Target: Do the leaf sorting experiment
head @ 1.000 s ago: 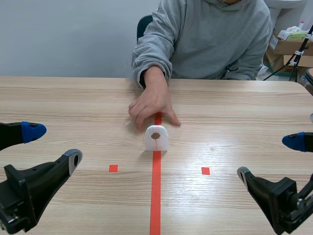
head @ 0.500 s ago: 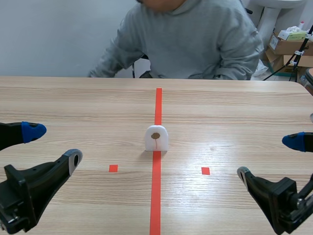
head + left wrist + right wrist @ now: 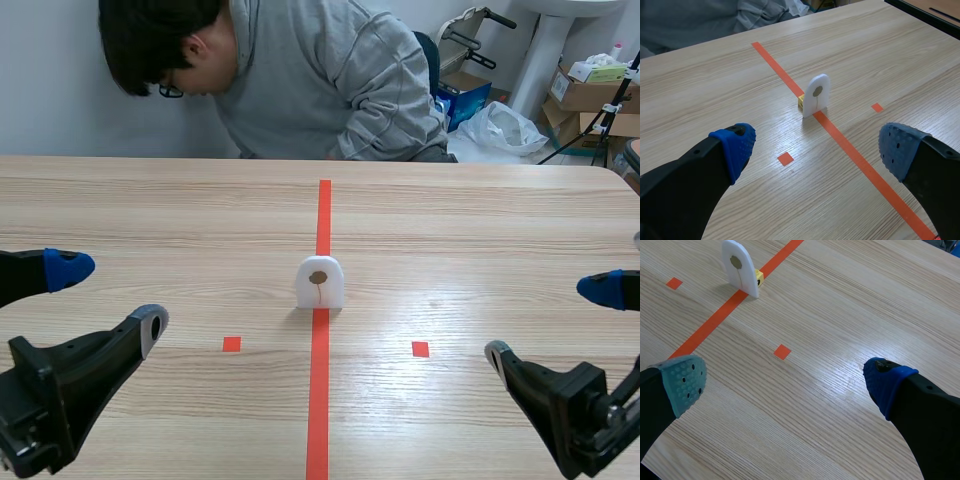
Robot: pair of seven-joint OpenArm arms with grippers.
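Observation:
A small white arched card [image 3: 320, 282] with a brown leaf picture on its face stands upright on the central orange-red line. In the left wrist view the card [image 3: 816, 94] is well ahead of my open left gripper [image 3: 815, 150], with a small yellow block behind its base. From the right wrist the same card [image 3: 740, 268] is far ahead and to one side of my open right gripper [image 3: 785, 380]. Seen from the scene camera, the left gripper [image 3: 105, 300] and right gripper [image 3: 555, 320] sit low at the table's near corners, both holding nothing.
A person in a grey hoodie [image 3: 320, 90] sits across the table, leaning sideways, with no hand over the table. Cardboard boxes [image 3: 590, 95] and a white bag [image 3: 495, 125] stand behind at the right.
The person's hand, near the card a second ago, has withdrawn from the table, and the person has leaned over to one side. Card and both grippers have not moved.

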